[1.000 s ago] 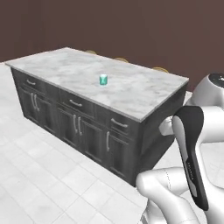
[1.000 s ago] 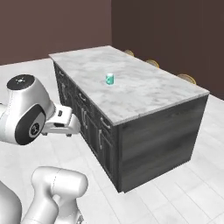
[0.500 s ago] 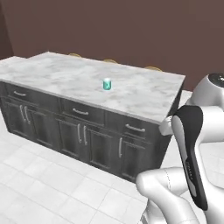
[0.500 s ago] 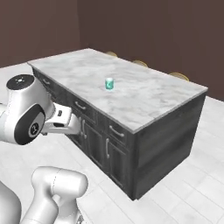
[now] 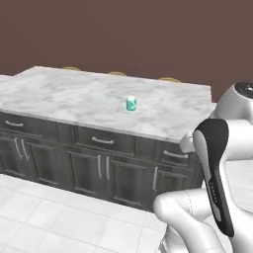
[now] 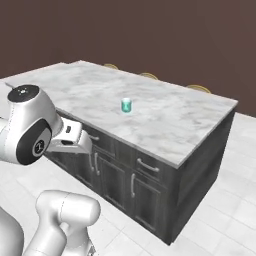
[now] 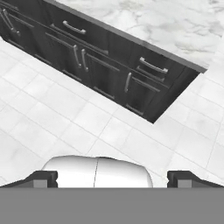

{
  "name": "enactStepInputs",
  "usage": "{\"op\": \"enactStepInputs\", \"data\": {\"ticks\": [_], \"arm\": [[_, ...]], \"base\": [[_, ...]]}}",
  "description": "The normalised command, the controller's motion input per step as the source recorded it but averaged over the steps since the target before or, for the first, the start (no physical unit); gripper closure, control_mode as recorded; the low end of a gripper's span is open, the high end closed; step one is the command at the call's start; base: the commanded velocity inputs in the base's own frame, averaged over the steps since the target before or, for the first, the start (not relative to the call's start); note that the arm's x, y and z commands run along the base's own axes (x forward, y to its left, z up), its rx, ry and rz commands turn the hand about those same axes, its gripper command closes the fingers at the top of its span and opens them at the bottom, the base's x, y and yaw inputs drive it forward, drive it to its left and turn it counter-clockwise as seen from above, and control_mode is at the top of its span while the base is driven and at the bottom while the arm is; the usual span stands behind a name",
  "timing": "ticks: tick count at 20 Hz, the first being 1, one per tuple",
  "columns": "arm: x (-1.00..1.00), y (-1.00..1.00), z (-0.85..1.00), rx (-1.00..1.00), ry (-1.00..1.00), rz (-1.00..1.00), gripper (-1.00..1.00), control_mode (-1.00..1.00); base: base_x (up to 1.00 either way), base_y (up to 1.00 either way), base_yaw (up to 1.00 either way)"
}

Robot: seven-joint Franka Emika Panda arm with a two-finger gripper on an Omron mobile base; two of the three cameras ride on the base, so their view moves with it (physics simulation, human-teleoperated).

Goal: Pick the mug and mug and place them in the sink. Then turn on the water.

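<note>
Teal mug [image 5: 130, 104], standing upright mid-tabletop [image 5: 74, 96], far from my gripper [image 7: 113, 177], whose fingers are spread and empty: likely light, rigid, glazed-slick, best pinched across the rim.

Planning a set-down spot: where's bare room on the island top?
Nearly all of the marble island top is bare: wide patches to the left and right of the teal mug and toward the front edge. Nowhere is crowded; the mug stands alone.
</note>
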Motion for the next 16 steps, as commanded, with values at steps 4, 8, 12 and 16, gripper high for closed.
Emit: {"op": "enactStepInputs", "data": {"ticks": [4,8,12,16], "arm": [[0.0,0.0,0.0,0.0,0.0,0.0,-1.0,1.0],[0.0,0.0,0.0,0.0,0.0,0.0,-1.0,1.0],[0.0,0.0,0.0,0.0,0.0,0.0,-1.0,1.0],[0.0,0.0,0.0,0.0,0.0,0.0,-1.0,1.0]], "base": [[0.55,0.51,-0.29],[0.51,0.33,-0.27],[0.39,0.14,-0.27],[0.2,0.11,-0.31]]}}
